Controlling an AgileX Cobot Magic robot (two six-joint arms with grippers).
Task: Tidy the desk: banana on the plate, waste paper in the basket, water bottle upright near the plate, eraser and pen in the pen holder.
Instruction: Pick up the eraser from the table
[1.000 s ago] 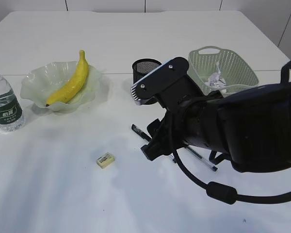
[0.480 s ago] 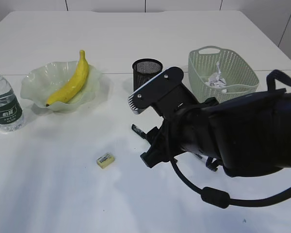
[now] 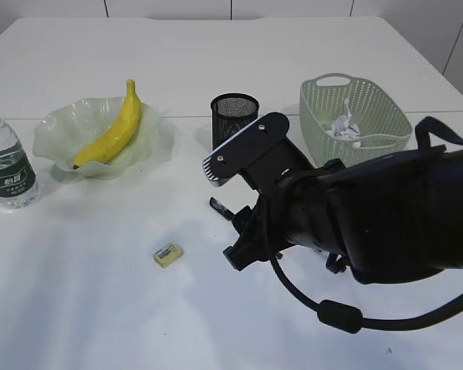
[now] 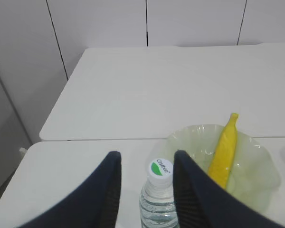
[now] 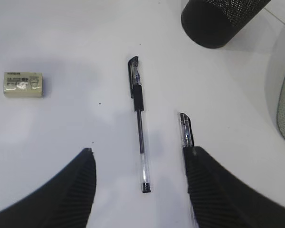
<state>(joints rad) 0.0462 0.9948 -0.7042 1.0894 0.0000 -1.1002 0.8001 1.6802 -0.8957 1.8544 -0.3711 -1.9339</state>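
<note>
Black pens [image 5: 138, 124] | two in right wrist | one end exterior

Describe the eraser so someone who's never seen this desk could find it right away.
On the white desk, look in front of the plate, toward the near edge. The eraser lies left of two pens, a small pale yellow block with a printed label.

a white table [image 3: 77, 308] fills the near scene, a second white table [image 3: 216, 54] butts against its far edge, and pale panelled walls [image 4: 99, 23] rise behind under soft, even light.
</note>
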